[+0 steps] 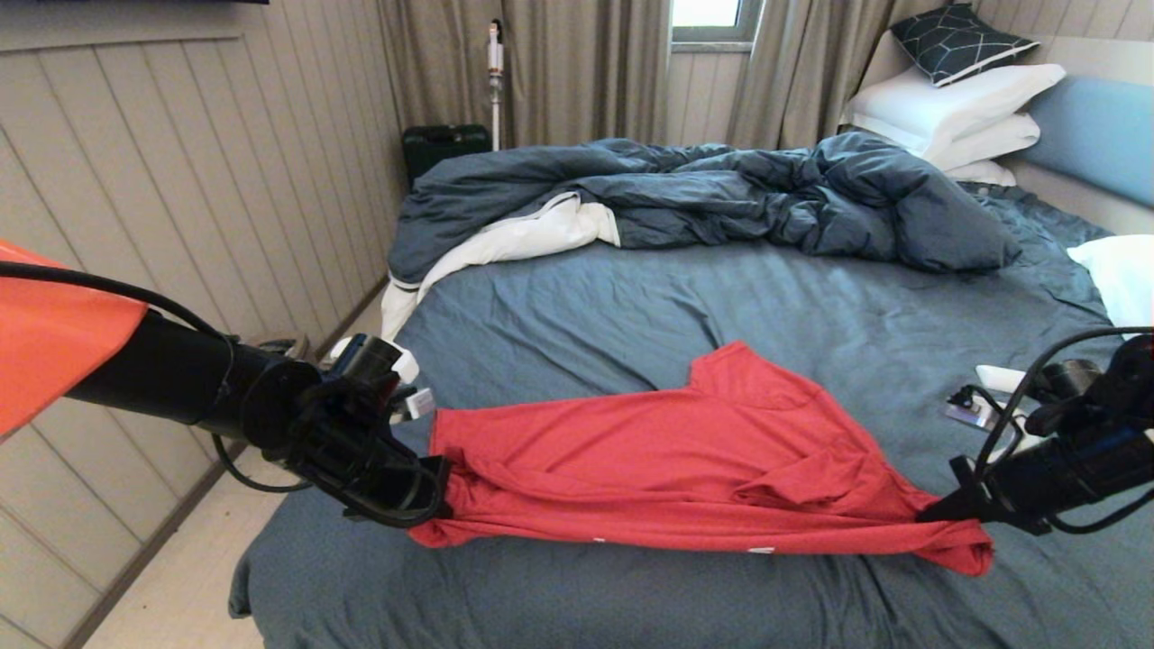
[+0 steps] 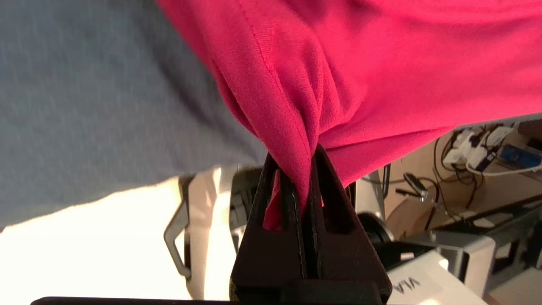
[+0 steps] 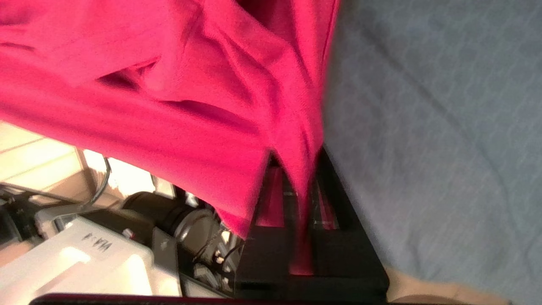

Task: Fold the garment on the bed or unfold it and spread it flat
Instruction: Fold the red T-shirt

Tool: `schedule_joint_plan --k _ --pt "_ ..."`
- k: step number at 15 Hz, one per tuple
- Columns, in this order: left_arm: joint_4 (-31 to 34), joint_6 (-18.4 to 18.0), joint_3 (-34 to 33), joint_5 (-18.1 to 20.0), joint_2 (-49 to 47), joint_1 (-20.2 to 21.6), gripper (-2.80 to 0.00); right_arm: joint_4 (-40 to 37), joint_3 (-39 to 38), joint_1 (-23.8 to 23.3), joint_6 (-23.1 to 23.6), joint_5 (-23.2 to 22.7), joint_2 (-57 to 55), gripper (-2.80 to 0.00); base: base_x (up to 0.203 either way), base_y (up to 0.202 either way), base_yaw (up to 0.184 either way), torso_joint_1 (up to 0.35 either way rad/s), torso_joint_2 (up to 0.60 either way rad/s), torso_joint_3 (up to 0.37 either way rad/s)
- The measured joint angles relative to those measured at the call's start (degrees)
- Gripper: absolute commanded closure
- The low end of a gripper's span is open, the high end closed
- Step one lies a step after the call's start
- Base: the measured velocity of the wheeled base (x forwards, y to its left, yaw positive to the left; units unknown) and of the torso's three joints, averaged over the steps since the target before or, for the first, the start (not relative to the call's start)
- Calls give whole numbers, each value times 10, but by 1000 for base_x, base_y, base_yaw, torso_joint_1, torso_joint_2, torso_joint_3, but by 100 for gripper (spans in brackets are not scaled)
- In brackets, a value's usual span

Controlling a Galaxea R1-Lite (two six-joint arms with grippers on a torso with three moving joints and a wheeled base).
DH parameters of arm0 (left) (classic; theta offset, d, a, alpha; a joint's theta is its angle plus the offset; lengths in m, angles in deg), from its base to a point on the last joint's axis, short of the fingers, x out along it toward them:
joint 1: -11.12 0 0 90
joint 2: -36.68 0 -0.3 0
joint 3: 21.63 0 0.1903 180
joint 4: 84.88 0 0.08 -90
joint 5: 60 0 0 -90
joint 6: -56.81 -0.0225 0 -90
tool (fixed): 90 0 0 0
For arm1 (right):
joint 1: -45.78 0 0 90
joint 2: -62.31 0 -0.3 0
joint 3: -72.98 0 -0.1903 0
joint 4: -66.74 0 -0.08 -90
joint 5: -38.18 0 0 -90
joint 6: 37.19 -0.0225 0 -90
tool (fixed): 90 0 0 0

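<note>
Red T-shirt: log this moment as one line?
red T-shirt: stretched between both grippers above bed | left gripper: shut on one end | right gripper: shut on other end | far edge resting on sheet

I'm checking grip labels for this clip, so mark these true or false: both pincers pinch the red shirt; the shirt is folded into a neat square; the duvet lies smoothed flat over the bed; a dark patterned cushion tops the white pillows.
1. Both pincers pinch the garment: true; left pincer and right pincer each clamp a bunched corner.
2. Folded into a neat square: false; it is stretched wide between the arms.
3. Duvet smoothed flat: false; it is rumpled at the far side of the bed.
4. Patterned cushion tops the white pillows: true.
</note>
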Motion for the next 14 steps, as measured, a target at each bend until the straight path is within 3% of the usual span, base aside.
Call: schedule_joint_plan --k 2,12,13,14 --pt "-23 0 -10 -4 -1 0 -280 29 -15 1 -1 1 -1 -280 0 0 0 0 0 0" --pt "-28 -1 -42 -5 55 5 -280 28 -26 -7 -2 -2 42 -280 0 0 0 0 0 0" --pt "-30 -1 -37 -5 58 5 0 28 -24 -8 -3 -3 53 0 0 0 0 0 0 0" --pt "-33 -1 -32 -5 59 5 0 29 -22 -8 -6 -4 64 0 0 0 0 0 0 0"
